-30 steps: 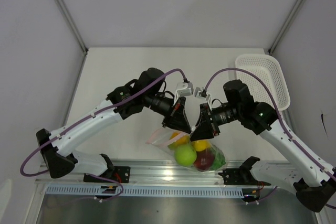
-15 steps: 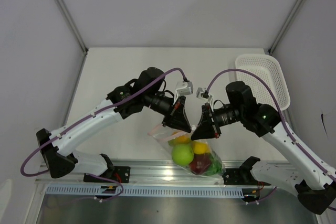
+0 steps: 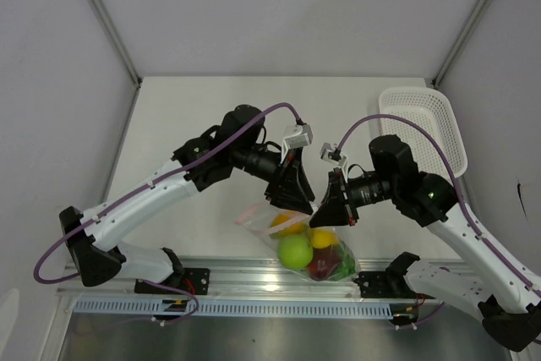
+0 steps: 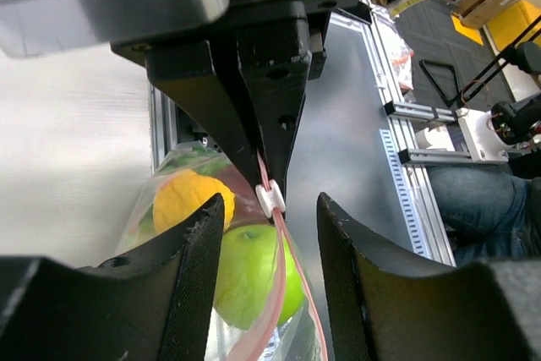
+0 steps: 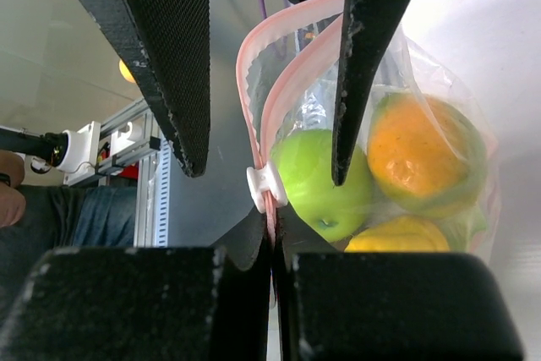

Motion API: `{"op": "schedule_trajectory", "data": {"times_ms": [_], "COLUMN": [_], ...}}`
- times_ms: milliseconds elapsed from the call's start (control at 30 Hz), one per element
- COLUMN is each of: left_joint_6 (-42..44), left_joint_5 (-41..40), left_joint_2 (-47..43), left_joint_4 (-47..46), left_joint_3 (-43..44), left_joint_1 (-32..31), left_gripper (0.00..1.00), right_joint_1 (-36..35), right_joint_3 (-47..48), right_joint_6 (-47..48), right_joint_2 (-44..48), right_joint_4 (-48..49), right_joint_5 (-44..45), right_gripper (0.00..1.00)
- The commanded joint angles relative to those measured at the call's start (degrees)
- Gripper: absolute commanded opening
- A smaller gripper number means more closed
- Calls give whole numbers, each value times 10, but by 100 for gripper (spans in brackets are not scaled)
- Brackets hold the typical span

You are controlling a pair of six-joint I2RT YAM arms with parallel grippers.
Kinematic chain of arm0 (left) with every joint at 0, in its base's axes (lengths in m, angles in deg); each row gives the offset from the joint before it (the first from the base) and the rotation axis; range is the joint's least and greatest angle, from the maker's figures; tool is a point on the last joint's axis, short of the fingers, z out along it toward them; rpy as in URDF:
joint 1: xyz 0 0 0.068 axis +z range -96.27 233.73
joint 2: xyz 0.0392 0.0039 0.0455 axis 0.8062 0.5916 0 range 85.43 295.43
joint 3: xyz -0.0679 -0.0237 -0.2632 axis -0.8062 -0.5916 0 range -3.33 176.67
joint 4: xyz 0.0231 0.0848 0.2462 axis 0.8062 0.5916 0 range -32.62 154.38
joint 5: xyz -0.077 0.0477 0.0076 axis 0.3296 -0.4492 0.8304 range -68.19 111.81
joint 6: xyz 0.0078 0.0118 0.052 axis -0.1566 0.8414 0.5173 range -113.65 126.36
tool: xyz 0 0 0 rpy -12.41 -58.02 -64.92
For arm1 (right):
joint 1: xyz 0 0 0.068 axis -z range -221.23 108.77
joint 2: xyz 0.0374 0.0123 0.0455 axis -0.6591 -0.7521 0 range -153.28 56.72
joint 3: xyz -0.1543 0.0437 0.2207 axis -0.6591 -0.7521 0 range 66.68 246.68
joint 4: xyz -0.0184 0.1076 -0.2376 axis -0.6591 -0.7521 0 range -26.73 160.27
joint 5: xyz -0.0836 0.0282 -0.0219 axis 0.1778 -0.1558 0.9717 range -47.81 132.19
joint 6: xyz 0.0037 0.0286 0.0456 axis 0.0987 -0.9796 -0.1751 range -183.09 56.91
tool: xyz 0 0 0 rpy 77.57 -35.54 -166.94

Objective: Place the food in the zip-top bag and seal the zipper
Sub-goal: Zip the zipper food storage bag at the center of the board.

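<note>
Right wrist view is showing the food [image 5: 325,179] sitting inside the zip-top bag [image 5: 418,65], the right tool [image 5: 275,238] clamping its partly open zipper [image 5: 245,82], the left tool [image 5: 266,168] straddling it, fingers [image 5: 169,82] apart, sealing remaining.

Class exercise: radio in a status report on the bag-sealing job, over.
Left gripper open, straddling the zipper. Right gripper shut on zipper beside white slider. Food inside zip-top bag; zipper part open.

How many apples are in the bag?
2. The green apple sits in the middle of the bag; the red apple lies just beside it, deeper in. More may be hidden underneath.
</note>
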Motion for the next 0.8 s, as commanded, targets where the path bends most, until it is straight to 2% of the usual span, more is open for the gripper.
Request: {"op": "schedule_trajectory", "data": {"times_ms": [0,267,367,500,633,767], "left_joint_6": [-20,-27,-12,-6,-7,-7], "left_joint_5": [17,-5,-27,-35,-49,-53], "left_joint_2": [13,24,26,16,6,1], "left_joint_4": [-26,-17,14,27,34,35], "left_joint_3": [29,40,48,43,32,21], "left_joint_1": [1,0,-2,-2,-4,-9], "left_gripper": [50,34,33,34,46,48], "right_joint_1": [-4,-4,-5,-5,-5,-5], "right_joint_3": [7,7,10,14,15,15], "right_joint_6": [-9,-7,-4,4,7,6], "right_joint_2": [3,-3,-4,-5,-9,-11], "right_joint_4": [33,33,31,24,20,20], "right_joint_5": [-5,10,15,25,26,27], "right_gripper": [0,0,0,0,0,0]}}
